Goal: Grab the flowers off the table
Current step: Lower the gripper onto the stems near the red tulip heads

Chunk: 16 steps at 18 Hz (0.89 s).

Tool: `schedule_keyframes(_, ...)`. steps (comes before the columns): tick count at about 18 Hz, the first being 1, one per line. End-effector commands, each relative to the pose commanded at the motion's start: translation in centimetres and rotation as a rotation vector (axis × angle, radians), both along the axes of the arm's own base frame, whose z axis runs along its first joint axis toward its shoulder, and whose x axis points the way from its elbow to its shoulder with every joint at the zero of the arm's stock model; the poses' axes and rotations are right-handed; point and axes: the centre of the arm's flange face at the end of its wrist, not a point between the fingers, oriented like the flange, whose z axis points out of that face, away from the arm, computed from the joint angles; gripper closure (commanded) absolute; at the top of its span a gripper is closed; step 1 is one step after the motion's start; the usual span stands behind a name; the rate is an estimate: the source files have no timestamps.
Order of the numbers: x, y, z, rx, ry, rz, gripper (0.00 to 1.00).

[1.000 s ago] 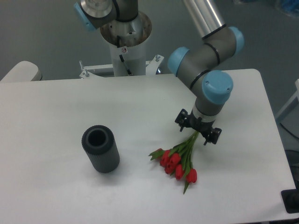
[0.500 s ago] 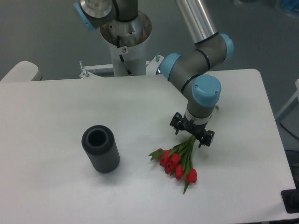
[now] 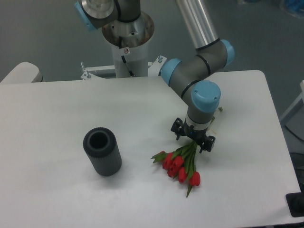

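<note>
White and matte, the table fills most of the view against a grey floor. On its right half lie the flowers, red tulip heads pointing toward 7 o'clock and green stems running up toward 1 o'clock, where they pass under the hand. The hand points down over the stems, just at 1 o'clock of the blooms, its two fingers spread apart on either side of the stems; whether they touch the stems cannot be told. Well apart at 9 o'clock of the flowers stands a dark grey ribbed cylinder, upright with its mouth open.
</note>
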Motion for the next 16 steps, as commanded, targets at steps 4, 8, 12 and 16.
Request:
schedule_keyframes(4,-0.01,0.11,-0.29,0.003,0.005,-0.003,0.00)
schedule_keyframes(8,-0.06,0.25,-0.34,0.004,0.007,-0.005,0.12)
schedule_keyframes(12,-0.10,0.27,-0.27,0.005,0.008,-0.005,0.30)
schedule_keyframes(16,-0.23,0.37,-0.09,0.008,0.012,-0.011,0.51)
